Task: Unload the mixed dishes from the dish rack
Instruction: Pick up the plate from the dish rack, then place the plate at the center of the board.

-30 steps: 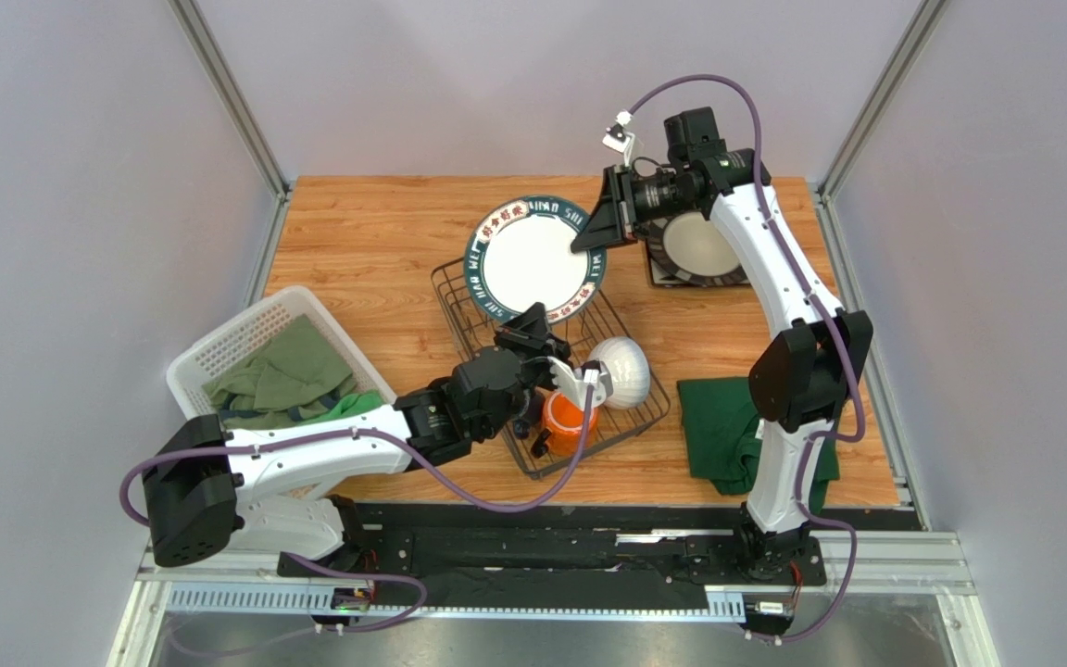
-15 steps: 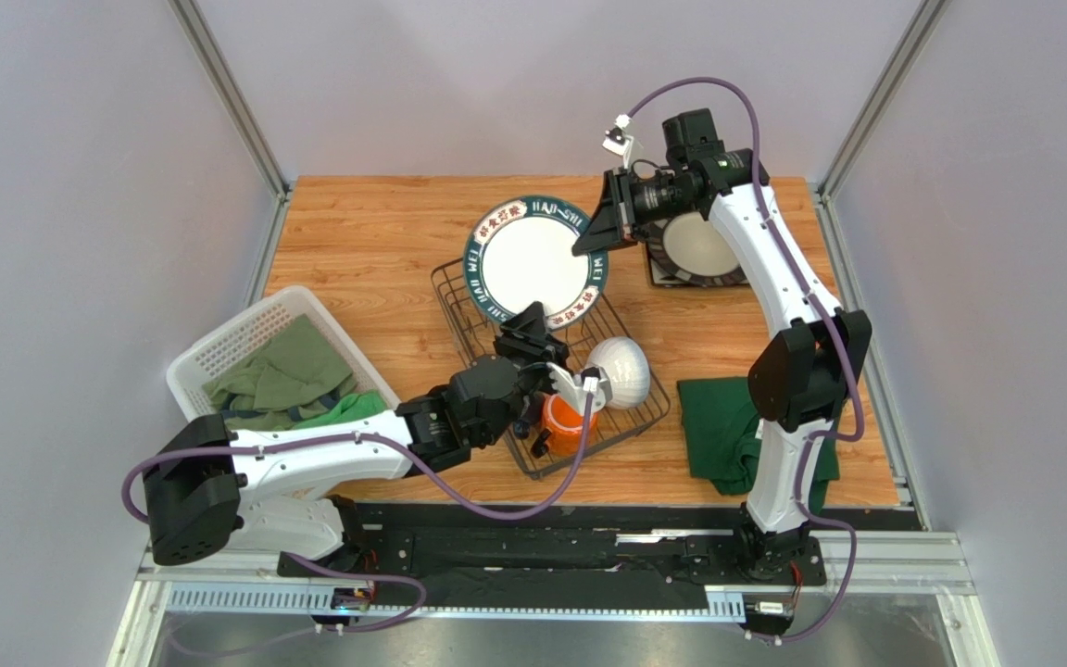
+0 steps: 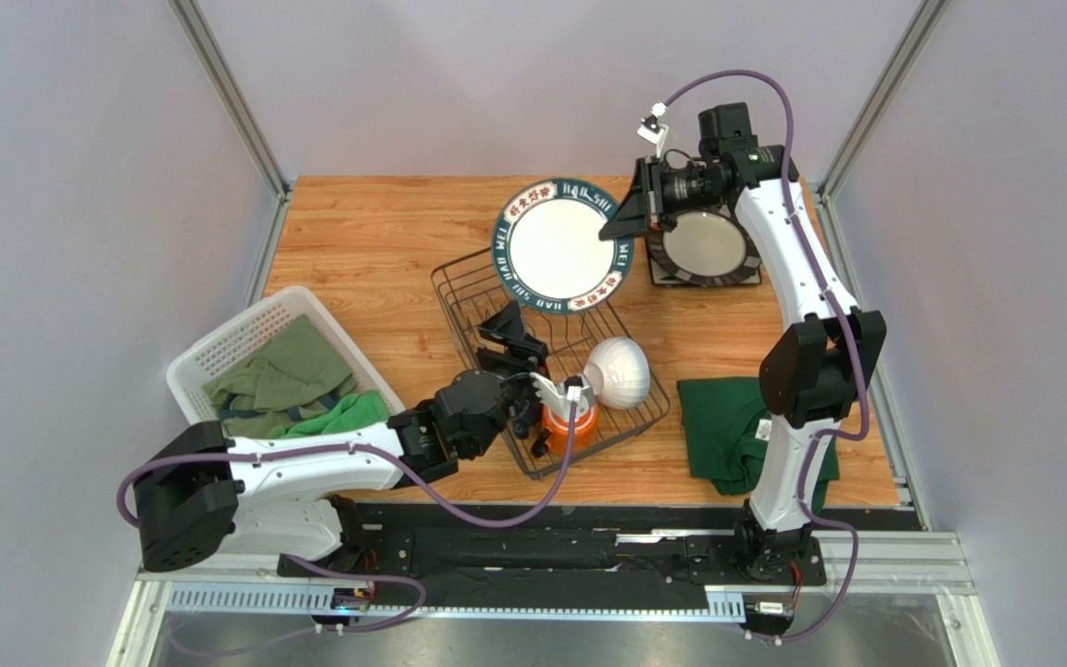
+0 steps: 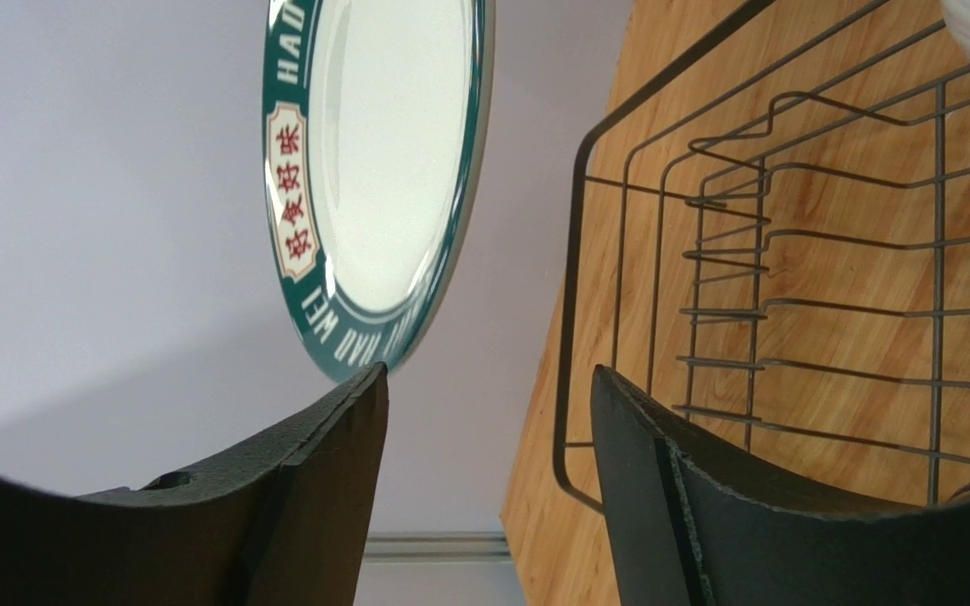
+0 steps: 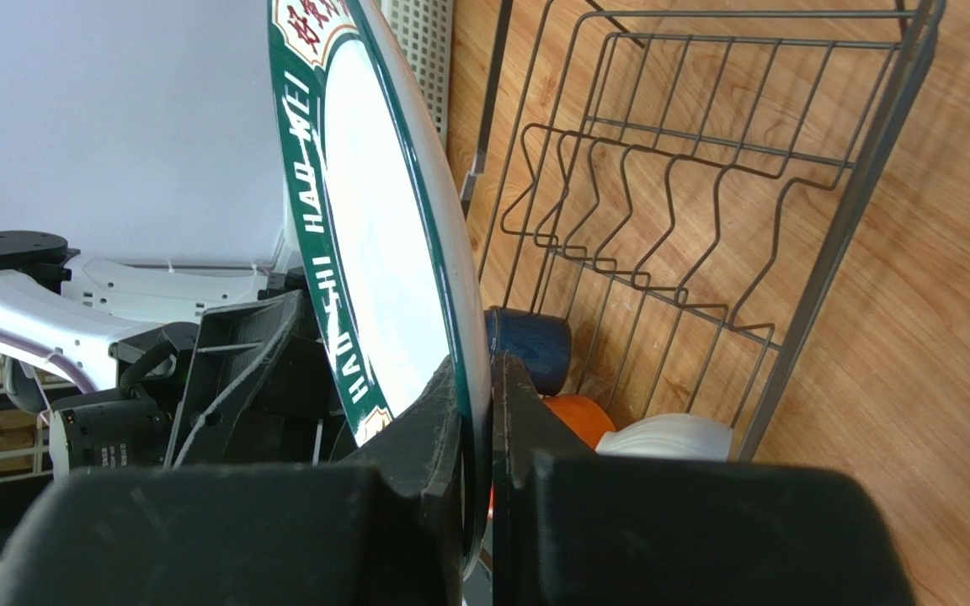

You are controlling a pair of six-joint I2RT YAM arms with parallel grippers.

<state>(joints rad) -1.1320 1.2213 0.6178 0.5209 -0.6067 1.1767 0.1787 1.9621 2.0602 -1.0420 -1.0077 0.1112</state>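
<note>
- currently we find the right gripper (image 5: pixel 475 376) clamped on the rim of the green-rimmed plate (image 3: pixel 563 245), which hangs on edge in the air over the far end of the dish rack (image 3: pixel 477 295), clear of its tines
- we find the left gripper (image 4: pixel 488 379) with its fingers spread and nothing between them, poised over the rack near the orange mug (image 3: pixel 563 425)
- done, by our judgement: one round pale plate (image 3: pixel 703 246) lies on a dark square base on the table (image 3: pixel 372 229) at the far right, outside the rack; whether that base is itself a dish we cannot tell
- in hand: the green-rimmed plate, lifted but not yet set down
- outstanding in the rack: the ribbed bowl (image 3: pixel 620 370), the orange mug and the dark blue mug (image 5: pixel 531 349)
- we judge the unloading near its midpoint, with three pieces and one set-down left
- noted apart from the task: a white basket (image 3: pixel 230 330) holding green cloths (image 3: pixel 289 370)
</note>
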